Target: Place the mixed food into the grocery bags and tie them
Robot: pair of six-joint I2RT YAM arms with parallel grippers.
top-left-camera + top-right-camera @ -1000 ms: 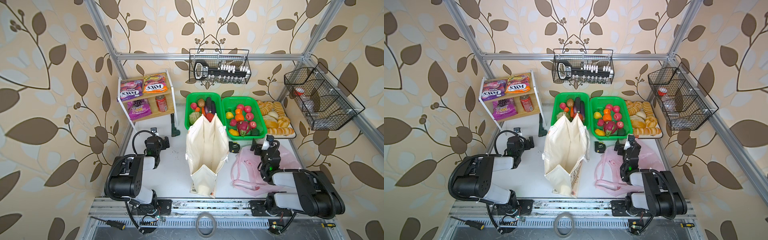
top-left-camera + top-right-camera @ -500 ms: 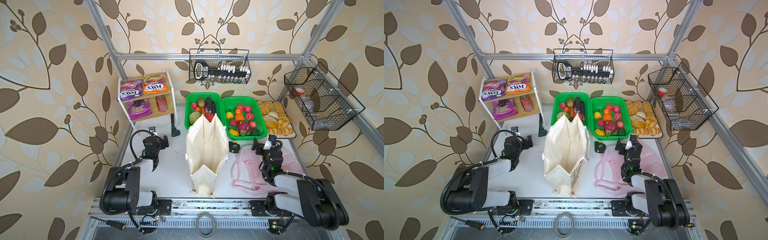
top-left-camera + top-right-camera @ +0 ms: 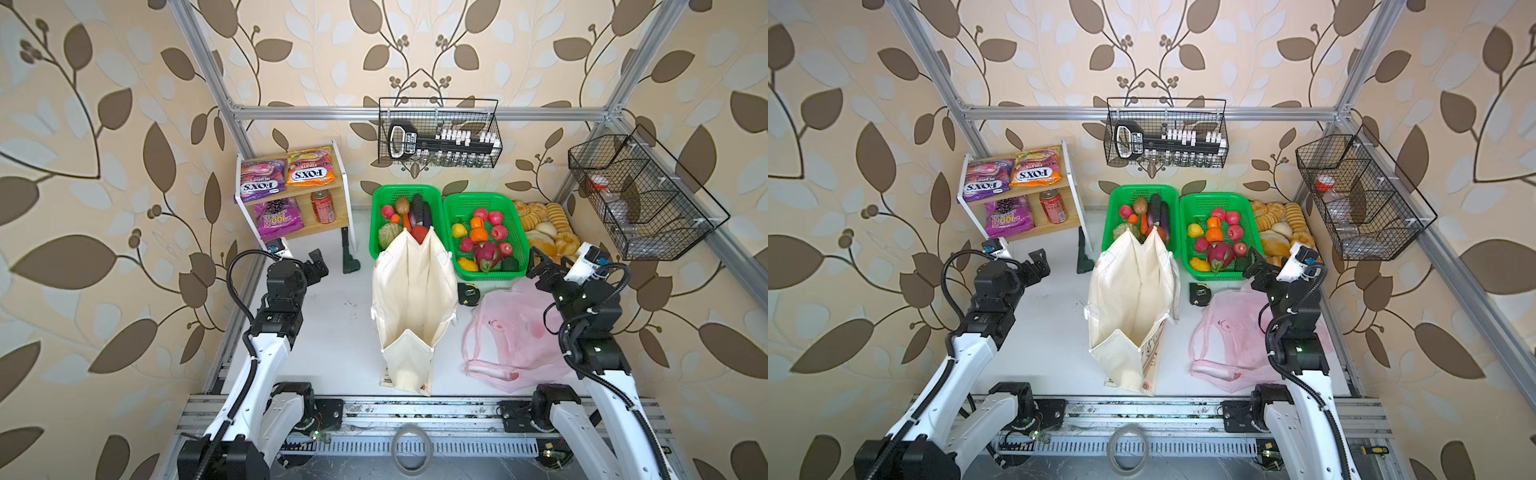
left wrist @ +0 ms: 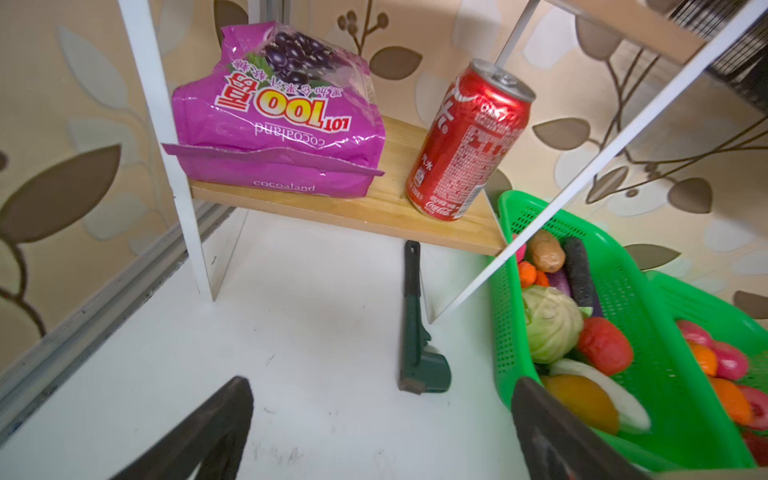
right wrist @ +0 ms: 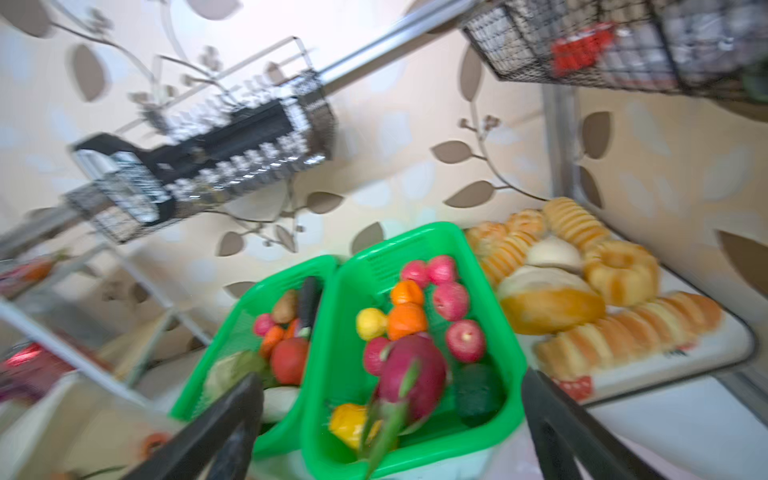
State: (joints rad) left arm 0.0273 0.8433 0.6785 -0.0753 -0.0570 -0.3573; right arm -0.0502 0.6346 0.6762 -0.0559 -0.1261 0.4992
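Bags sit nearest the robot. The cream tote [image 3: 409,303] stands up in the middle of the white table [image 3: 332,332] with its mouth open, and I see no food inside it. The pink bag [image 3: 511,332] lies flat and crumpled just beside it, on the right arm's side. So I think packing has not begun, and both arms are on their way to the tote's open mouth. A little farther out, the left gripper [image 3: 318,262] hangs over bare table, jaws spread wide with nothing between them. The right gripper [image 3: 538,264] hangs by the far edge of the pink bag, jaws spread and empty too, though its wrist view is blurry. Past the left gripper a dark green tool [image 4: 415,316] lies on the table, and then comes the low shelf [image 4: 332,208]. The purple "100" packet [image 4: 274,120] lies on it, and the red can [image 4: 469,137] stands beside it, close to the front edge. The orange FOX'S packet [image 3: 309,172] lies on the board above. The potato [image 4: 548,251], cabbage [image 4: 548,324] and red vegetable [image 4: 604,345] sit in the green basket [image 3: 374,224] right behind the tote. In both top views the tote's top hides part of that basket. Next, I think, the left gripper should go right to the left side of the tote's mouth, and the right gripper to its right side. The left side has lots of open table. By the tote it is tight, and a bump could tip it.
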